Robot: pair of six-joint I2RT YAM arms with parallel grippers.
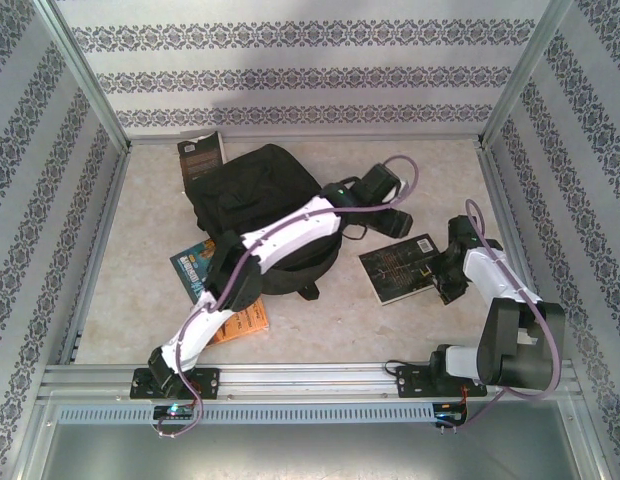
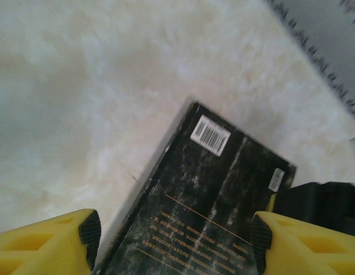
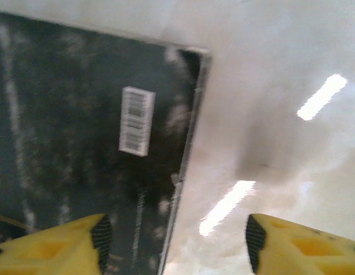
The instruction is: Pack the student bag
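I looked down on a pale, cream-marbled tabletop (image 1: 130, 260). It was boxed in on three sides by walls (image 1: 290, 70) papered in grey floral stripes. Metal rails (image 1: 320, 380) ran along the near edge, where both arms were bolted.

The student bag (image 1: 260, 200), black and slumped, lay toward the far middle of the tabletop. A dark book (image 1: 201, 160) lay by its far left corner; I could not tell whether the two touched. A teal book (image 1: 193, 262) and an orange book (image 1: 248, 318) lay at the near left, partly hidden under the left arm (image 1: 280, 240). That arm stretched across the bag from left to right and covered its near side.

Just right of the bag a black book (image 1: 395, 268) lay flat, with its barcode label (image 2: 210, 135) facing up. The left claw (image 2: 174, 232) hung over that book with its yellow fingers wide, gripping nothing. The right claw (image 3: 174, 238) hung over the book's right edge, also wide and holding nothing.
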